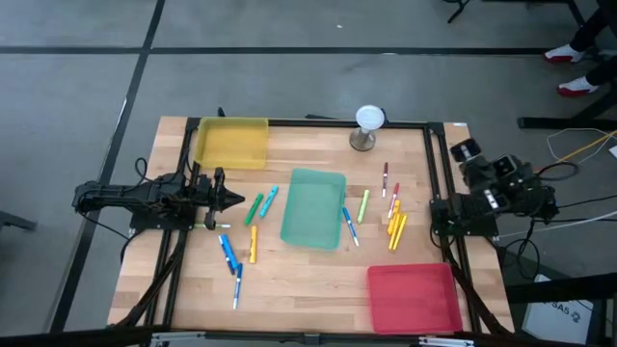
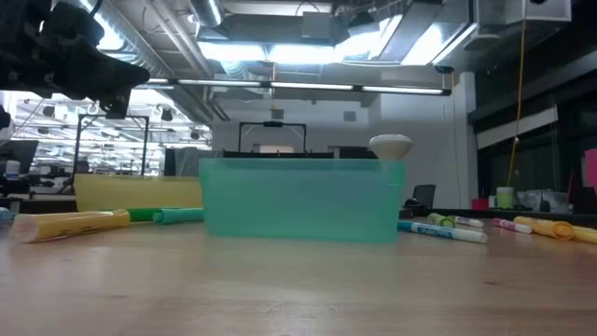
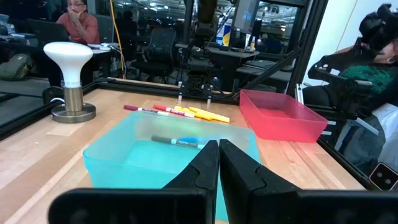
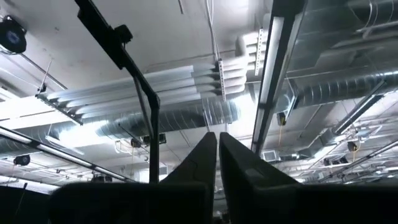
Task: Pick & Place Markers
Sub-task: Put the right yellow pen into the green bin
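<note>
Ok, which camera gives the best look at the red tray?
The high view: the whole red tray shows from above, at the table's near right corner. The left wrist view shows it side-on across the table. The low and right wrist views miss it.

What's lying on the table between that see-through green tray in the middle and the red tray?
In the high view, a blue marker lies right beside the green tray. Beyond it, toward the red tray, the wood is bare; the yellow markers lie off to the side.
</note>
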